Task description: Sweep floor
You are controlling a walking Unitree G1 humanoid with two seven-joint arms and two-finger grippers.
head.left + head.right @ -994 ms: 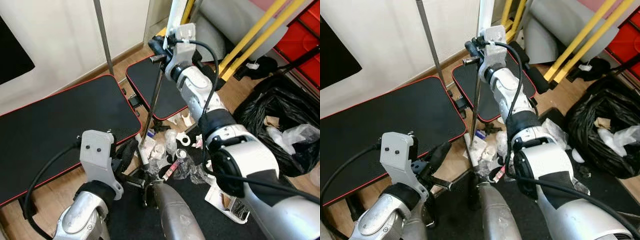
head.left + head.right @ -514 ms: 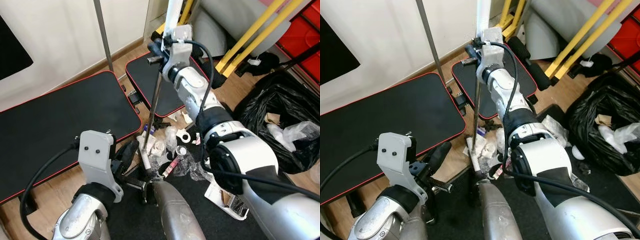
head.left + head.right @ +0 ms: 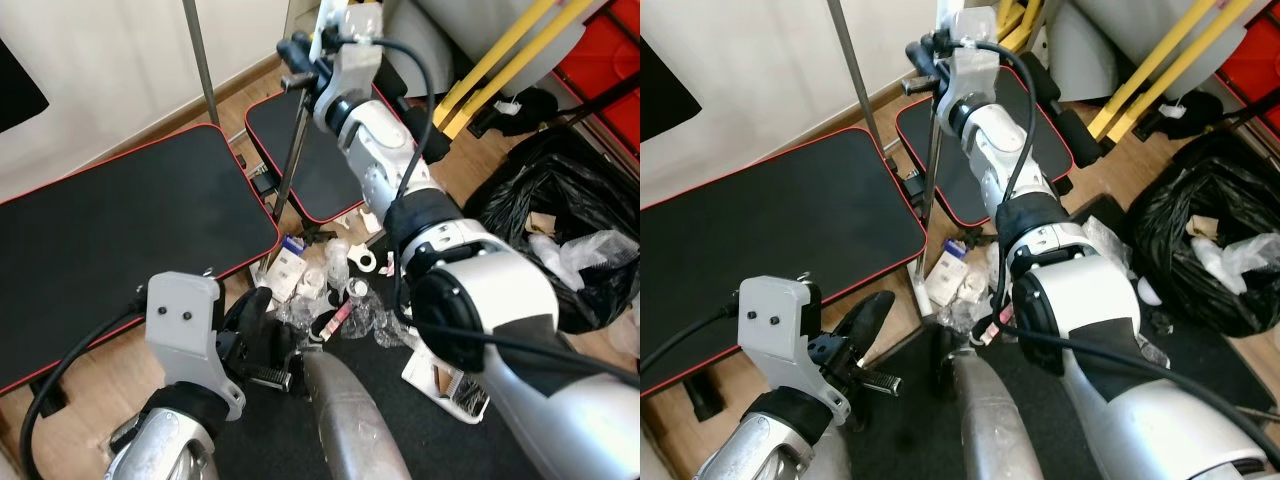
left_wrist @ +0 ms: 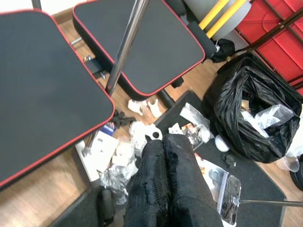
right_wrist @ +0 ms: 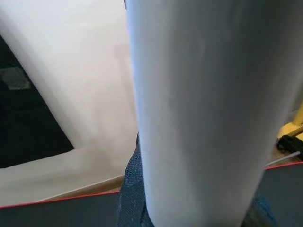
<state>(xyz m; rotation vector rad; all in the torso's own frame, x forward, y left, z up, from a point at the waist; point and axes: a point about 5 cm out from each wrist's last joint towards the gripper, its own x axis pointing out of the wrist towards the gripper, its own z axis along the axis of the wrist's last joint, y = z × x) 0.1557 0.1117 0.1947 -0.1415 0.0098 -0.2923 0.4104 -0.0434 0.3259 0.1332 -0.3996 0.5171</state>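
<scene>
My right gripper point(image 3: 300, 72) is stretched far forward and shut on the thin metal broom pole point(image 3: 284, 180); the right wrist view has that pole point(image 5: 203, 118) right against the lens. The pole slants down to the floor beside a pile of litter point(image 3: 335, 285): crumpled plastic, white scraps, a small box. My left gripper point(image 3: 262, 345) hangs low in front of me, just short of the litter. In the left wrist view its two black fingers point(image 4: 151, 184) are pressed together with nothing between them. A white dustpan point(image 3: 447, 385) lies on the black mat to the right of the litter.
Two black bench pads with red edging point(image 3: 110, 240) point(image 3: 310, 150) flank the pole. A full black rubbish bag point(image 3: 560, 230) sits on the right, yellow bars point(image 3: 500, 60) lean behind it. A thin upright rod point(image 3: 200, 60) stands by the wall. A thick silver tube point(image 3: 345, 430) rises at bottom centre.
My right arm has swung the pole's upper end to the left and farther away, and its foot has slid left along the litter. The camera has shifted a little. The left gripper has stayed low.
</scene>
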